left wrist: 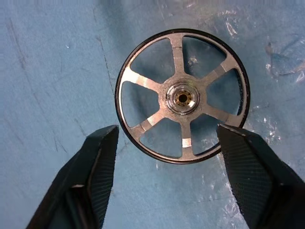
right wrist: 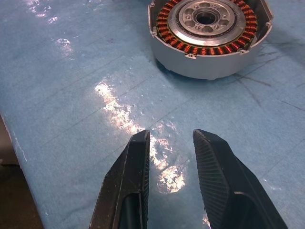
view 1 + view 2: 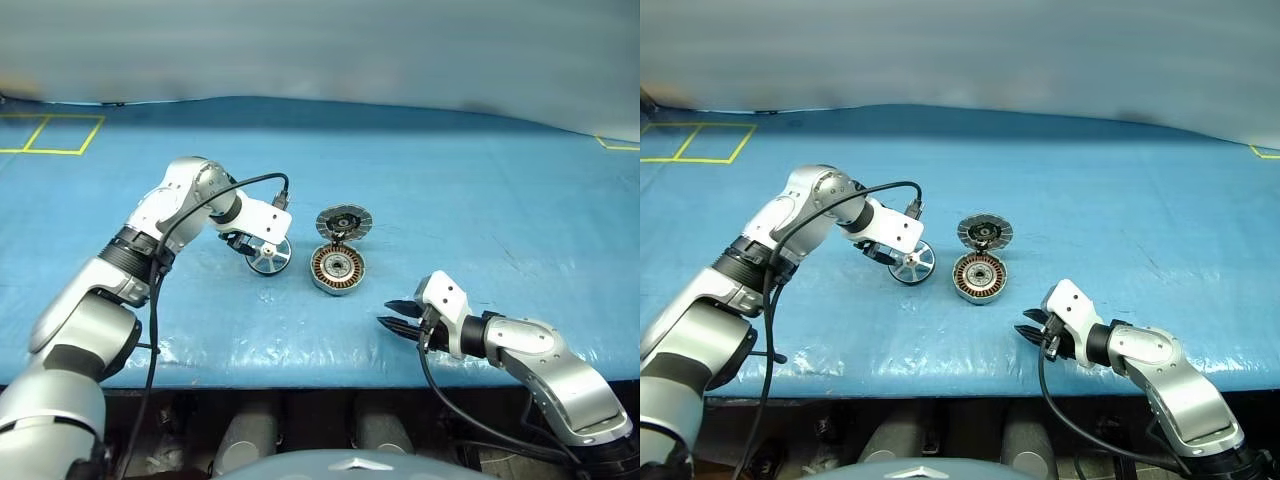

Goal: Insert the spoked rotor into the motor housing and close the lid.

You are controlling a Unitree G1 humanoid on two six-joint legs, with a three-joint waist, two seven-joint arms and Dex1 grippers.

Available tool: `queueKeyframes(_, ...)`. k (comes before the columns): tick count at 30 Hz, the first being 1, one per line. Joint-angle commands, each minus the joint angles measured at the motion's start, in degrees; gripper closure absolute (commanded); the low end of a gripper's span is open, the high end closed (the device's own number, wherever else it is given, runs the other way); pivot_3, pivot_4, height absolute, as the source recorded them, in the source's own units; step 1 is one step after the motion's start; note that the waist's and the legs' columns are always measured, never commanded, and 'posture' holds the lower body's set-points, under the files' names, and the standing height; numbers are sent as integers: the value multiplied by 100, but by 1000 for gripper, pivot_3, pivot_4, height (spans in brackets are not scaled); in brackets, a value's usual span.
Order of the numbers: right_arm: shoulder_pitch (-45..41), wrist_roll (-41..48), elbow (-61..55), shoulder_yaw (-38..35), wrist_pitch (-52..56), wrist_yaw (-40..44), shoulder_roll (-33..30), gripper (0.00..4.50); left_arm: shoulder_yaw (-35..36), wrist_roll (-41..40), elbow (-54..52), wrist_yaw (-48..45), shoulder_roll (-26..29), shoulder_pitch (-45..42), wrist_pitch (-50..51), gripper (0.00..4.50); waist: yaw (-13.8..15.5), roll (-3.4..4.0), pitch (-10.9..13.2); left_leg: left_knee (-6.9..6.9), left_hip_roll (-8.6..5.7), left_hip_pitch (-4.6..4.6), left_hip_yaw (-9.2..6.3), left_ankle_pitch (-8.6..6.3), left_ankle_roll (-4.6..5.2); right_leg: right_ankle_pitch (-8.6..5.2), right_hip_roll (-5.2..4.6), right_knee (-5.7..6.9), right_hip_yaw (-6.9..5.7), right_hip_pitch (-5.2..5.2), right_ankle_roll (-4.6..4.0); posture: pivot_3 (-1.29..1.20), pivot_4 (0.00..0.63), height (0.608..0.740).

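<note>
The rotor (image 1: 182, 96) lies flat on the blue table (image 3: 480, 190), just left of the housing (image 3: 337, 269). It is a small bright silver wheel with six flat spokes, a dark thin rim and a round hub with a brass-coloured bore. The left gripper (image 1: 164, 143) hangs right over it, fingers (image 1: 102, 162) spread either side of the rim and not touching it. The housing is a shallow silver cup ringed with copper windings; its lid (image 3: 344, 222) stands open behind it, dark patterned face showing. The right gripper (image 2: 171, 143) rests low near the table's front edge, fingers a little apart, holding nothing. I can read no writing anywhere.
</note>
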Motion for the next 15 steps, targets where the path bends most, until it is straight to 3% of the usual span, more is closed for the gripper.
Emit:
queueKeyframes(1, 0, 16, -141, -57, -65, -23, -12, 2973, 31, 69, 11, 10, -12, -132, -132, 1239, -6, 0, 0, 1, 0, 0, 0, 0, 0, 0, 0, 4, 1, -2, 0, 0, 150, 740)
queueKeyframes(15, -55, -137, -49, 21, -154, -148, 55, 2973, -175, 478, 459, 196, -167, -46, -469, 1239, -2, 0, 0, 35, 0, 0, -1, 1, -1, -2, 0, 40, 2, -3, -4, 0, 150, 740)
